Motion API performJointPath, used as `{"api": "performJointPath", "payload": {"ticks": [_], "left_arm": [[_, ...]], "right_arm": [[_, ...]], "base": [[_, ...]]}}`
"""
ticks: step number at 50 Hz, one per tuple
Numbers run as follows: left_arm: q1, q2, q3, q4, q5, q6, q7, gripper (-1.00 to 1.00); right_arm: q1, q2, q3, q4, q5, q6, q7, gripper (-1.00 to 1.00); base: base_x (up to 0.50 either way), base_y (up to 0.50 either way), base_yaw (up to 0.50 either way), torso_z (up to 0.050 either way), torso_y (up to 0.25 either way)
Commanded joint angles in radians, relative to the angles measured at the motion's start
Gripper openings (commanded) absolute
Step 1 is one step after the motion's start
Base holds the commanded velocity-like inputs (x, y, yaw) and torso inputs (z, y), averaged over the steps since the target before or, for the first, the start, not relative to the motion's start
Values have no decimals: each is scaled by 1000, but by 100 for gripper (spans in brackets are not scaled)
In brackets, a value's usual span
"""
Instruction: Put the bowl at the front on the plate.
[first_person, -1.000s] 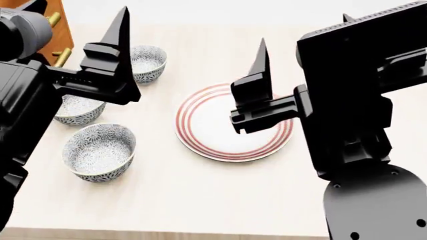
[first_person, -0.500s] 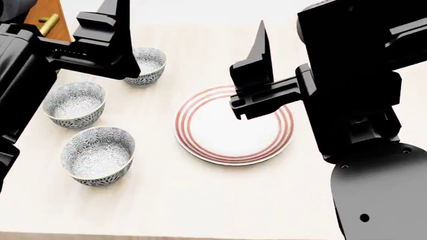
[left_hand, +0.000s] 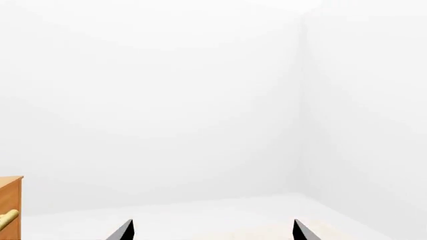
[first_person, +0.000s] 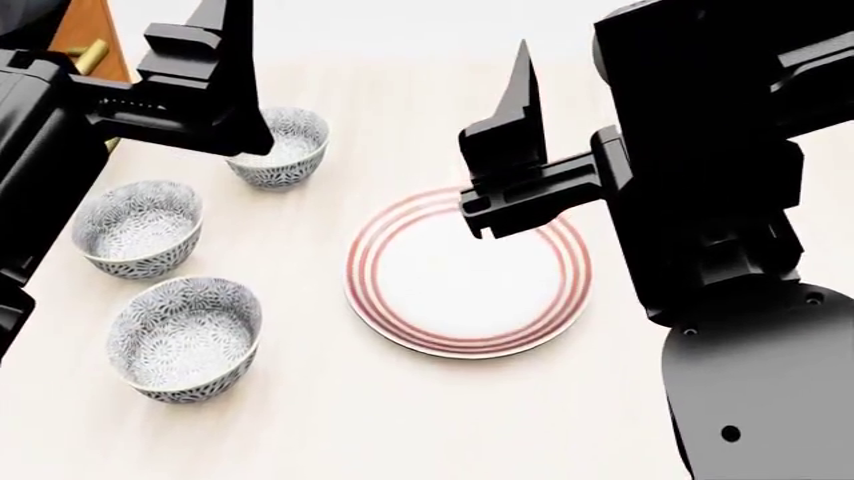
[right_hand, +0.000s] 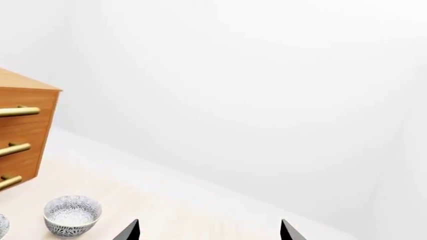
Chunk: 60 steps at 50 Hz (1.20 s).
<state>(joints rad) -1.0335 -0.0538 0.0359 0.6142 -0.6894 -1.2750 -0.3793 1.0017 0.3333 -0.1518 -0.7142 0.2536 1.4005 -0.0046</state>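
Three patterned bowls stand on the table's left side in the head view. The bowl at the front (first_person: 184, 338) is the nearest one, apart from the other two bowls (first_person: 138, 228) (first_person: 278, 145). To its right lies the red-ringed plate (first_person: 367, 300), with nothing on it. My left gripper (first_person: 220, 45) hangs high above the far bowl, and my right gripper (first_person: 518, 100) hangs above the plate's far edge. Both are open and hold nothing; the wrist views show wide gaps in the left gripper (left_hand: 212, 231) and the right gripper (right_hand: 209, 231). One far bowl (right_hand: 72, 214) shows in the right wrist view.
A wooden dresser (first_person: 87, 40) with brass handles stands past the table's far left corner and also shows as the dresser (right_hand: 20, 135) in the right wrist view. The pale wooden table (first_person: 400, 420) stretches in front of the plate. White walls lie behind.
The head view has shifted, so bowls and plate sit lower in the picture and the two nearer bowls show fully. My left gripper has moved away from over the middle bowl.
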Motion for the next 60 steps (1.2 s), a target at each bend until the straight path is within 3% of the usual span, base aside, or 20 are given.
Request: {"api": "performJointPath", "payload": {"ticks": [1, 60], "left_arm": [[8, -15, 3, -7, -25, 16, -19, 100], [30, -64, 23, -39, -102, 89, -87, 100]], "right_arm": [[-1, 0, -1, 5, 4, -5, 3, 100], [-13, 1, 17, 9, 24, -18, 25, 100]], "base": [[105, 0, 0, 0, 0], [57, 0, 0, 0, 0]]}}
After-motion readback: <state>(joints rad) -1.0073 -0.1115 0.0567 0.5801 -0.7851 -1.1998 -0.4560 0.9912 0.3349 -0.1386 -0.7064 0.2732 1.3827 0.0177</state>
